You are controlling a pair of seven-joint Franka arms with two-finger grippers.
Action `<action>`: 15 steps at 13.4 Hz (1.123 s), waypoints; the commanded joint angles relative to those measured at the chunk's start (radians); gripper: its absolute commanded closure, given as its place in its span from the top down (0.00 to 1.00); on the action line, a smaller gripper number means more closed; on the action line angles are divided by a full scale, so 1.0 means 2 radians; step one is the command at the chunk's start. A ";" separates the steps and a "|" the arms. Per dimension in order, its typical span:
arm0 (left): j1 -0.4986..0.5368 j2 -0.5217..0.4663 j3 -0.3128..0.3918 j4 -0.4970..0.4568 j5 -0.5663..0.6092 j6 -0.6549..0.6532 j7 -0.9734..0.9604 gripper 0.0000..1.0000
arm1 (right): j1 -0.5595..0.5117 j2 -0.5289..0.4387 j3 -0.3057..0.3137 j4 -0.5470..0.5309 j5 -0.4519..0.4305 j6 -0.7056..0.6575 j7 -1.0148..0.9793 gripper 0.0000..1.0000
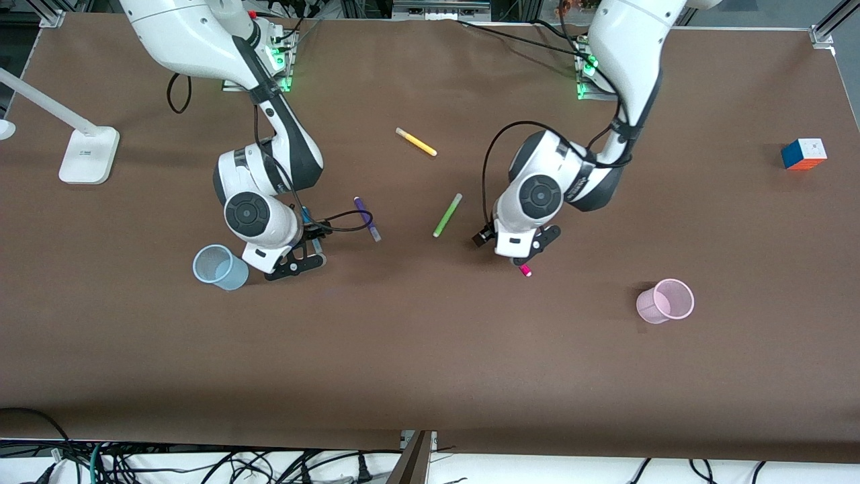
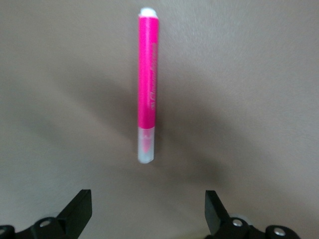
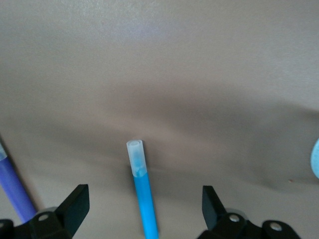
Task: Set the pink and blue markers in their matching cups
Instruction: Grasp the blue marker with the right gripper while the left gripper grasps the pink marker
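The pink cup and blue cup, low in frame, are empty, while open left gripper and right gripper hover over pink marker and blue marker, both ungrasped.

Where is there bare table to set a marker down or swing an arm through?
Bare cloth runs along the table edge nearest the front camera, below the blue cup and pink cup, and between those cups. It is crowded mid-table: the open right gripper over the blue marker, purple marker, green marker, yellow marker, and the open left gripper over the pink marker.
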 commanded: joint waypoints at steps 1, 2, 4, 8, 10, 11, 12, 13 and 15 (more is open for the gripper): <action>-0.013 0.021 0.008 0.002 0.035 0.024 -0.006 0.97 | 0.011 -0.008 -0.001 -0.046 0.008 0.064 -0.001 1.00; -0.012 0.022 0.007 0.002 0.038 0.024 -0.006 0.91 | 0.012 -0.005 -0.001 -0.052 0.008 0.081 -0.003 1.00; -0.013 0.022 0.008 -0.001 0.039 0.024 -0.006 0.75 | 0.018 0.004 -0.001 -0.055 0.008 0.101 -0.004 1.00; -0.013 0.030 0.009 -0.003 0.060 0.025 -0.007 0.62 | 0.019 0.010 -0.001 -0.055 0.005 0.117 -0.008 0.80; -0.009 0.026 0.009 -0.003 0.064 0.025 -0.007 0.61 | 0.019 0.012 -0.001 -0.055 0.005 0.117 -0.008 0.52; -0.010 0.028 0.009 -0.003 0.064 0.025 -0.007 0.54 | 0.019 0.012 -0.001 -0.055 0.005 0.117 -0.008 0.40; -0.010 0.027 0.009 -0.003 0.064 0.025 -0.007 0.46 | 0.019 0.012 -0.001 -0.055 0.006 0.116 -0.009 0.28; -0.010 0.025 0.009 -0.003 0.064 0.024 -0.008 0.38 | 0.019 0.011 -0.001 -0.055 0.006 0.116 -0.009 0.17; -0.010 0.023 0.009 -0.003 0.064 0.024 -0.019 0.20 | 0.019 0.009 -0.001 -0.055 0.006 0.114 -0.011 0.01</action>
